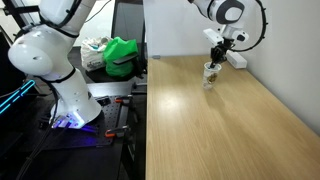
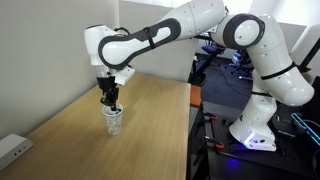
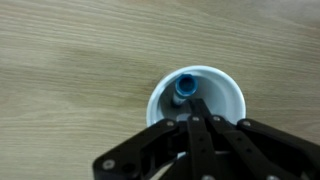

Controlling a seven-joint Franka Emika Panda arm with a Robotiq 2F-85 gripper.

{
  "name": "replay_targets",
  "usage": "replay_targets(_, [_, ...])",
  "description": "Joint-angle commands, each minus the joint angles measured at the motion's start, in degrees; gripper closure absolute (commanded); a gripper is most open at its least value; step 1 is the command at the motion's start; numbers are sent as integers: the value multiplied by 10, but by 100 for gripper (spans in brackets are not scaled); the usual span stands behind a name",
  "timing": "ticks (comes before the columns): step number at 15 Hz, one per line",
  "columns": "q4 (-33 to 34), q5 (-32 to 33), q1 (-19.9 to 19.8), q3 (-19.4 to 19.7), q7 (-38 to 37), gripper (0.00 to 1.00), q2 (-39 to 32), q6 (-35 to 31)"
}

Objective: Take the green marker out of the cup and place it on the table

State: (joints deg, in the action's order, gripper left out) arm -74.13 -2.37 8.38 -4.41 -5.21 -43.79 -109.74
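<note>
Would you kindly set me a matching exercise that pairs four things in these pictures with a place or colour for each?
Things:
1. cup
2. marker
3. claw
4. table

Place or colour:
a. light wood
b. directly over the cup
c. white
d. standing inside the cup

Pairs: 1-c, 2-d, 3-b, 4-a

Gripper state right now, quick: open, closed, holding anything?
Gripper: fingertips at the marker in the cup; closed.
</note>
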Motion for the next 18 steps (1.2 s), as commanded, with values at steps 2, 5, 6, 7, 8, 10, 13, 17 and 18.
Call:
replay_targets(2, [32,8,7,7,-13,86,-13,32])
replay_targets(5, [40,8,6,7,-12,61,-18,40])
replay_targets(6, [42,8,6,7,-12,54,-20,42])
replay_targets(7, [44,8,6,7,-12,55,-21,44])
replay_targets(8, [46,7,6,7,-12,53,-23,45])
replay_targets(10, [50,7,6,7,-11,58,-26,49])
replay_targets(13, [62,6,5,7,-9,66,-34,60])
replay_targets(17, [77,6,5,7,-9,67,-43,78])
replay_targets(18, [81,7,5,8,-11,66,-45,84])
